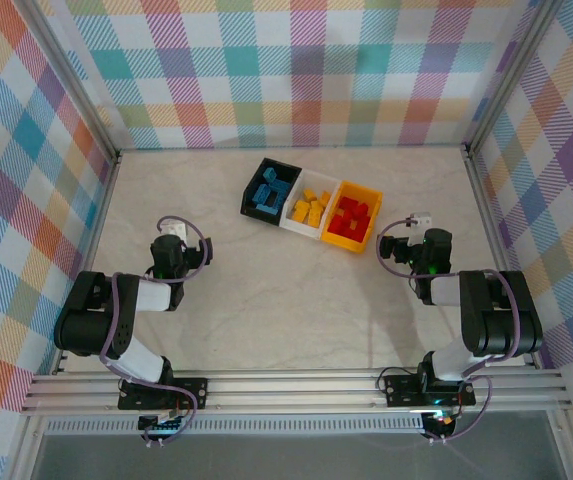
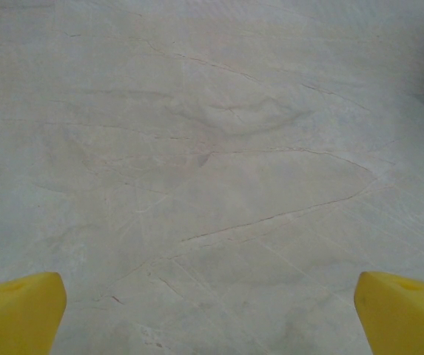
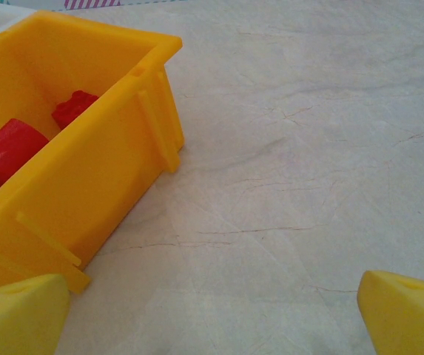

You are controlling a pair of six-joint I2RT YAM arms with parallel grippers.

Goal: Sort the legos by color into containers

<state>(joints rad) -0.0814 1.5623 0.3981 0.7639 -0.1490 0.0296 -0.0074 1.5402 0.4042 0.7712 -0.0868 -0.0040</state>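
Left hand (image 2: 210, 314) hung over bare surface (image 2: 212, 148), right hand (image 3: 212, 314) near the yellow-orange bin (image 3: 101, 170), both wide open and empty. Legos (image 1: 311, 208) all sat sorted in the containers (image 1: 250, 192), I think, they're tiny from above. A sloppy right swing could've bumped that bin, spilling reds (image 3: 12, 148).

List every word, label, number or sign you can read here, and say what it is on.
No text can be read anywhere.
White tag near the right arm: too small to read.
Yellow bin and bricks: no print visible.
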